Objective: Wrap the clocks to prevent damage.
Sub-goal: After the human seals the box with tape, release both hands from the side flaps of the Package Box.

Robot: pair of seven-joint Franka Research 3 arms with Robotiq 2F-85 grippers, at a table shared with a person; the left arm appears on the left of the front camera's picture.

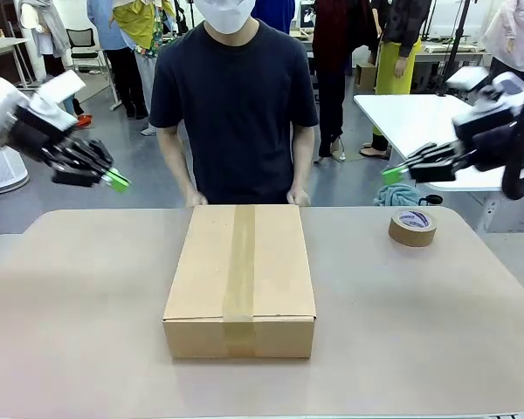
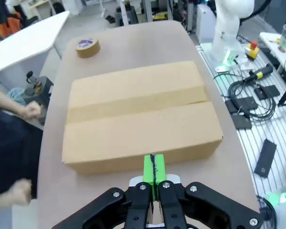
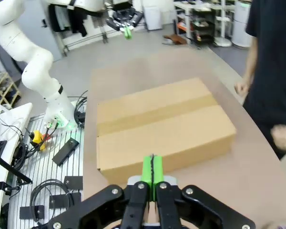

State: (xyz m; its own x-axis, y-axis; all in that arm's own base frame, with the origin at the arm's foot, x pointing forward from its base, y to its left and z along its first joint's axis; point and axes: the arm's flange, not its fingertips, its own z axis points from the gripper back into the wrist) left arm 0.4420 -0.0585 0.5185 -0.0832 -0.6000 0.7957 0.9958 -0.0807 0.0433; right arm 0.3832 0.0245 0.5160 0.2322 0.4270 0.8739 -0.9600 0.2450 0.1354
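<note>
A closed cardboard box (image 1: 241, 278) with a strip of brown tape along its top lies in the middle of the table; it also appears as the box (image 2: 140, 117) and the box (image 3: 164, 126) in the wrist views. No clock is in sight. My left gripper (image 1: 117, 181) hovers shut above the table's left side, green pads pressed together (image 2: 153, 171). My right gripper (image 1: 391, 174) hangs shut above the right side, holding nothing (image 3: 152, 171). The person (image 1: 234, 96) stands behind the box with both hands at the table's far edge.
A roll of brown tape (image 1: 412, 226) lies on the table at the right, also seen as the roll (image 2: 87, 46) from the left wrist. A teal cloth (image 1: 400, 195) sits just beyond the far edge. The tan table (image 1: 70, 314) is bare around the box.
</note>
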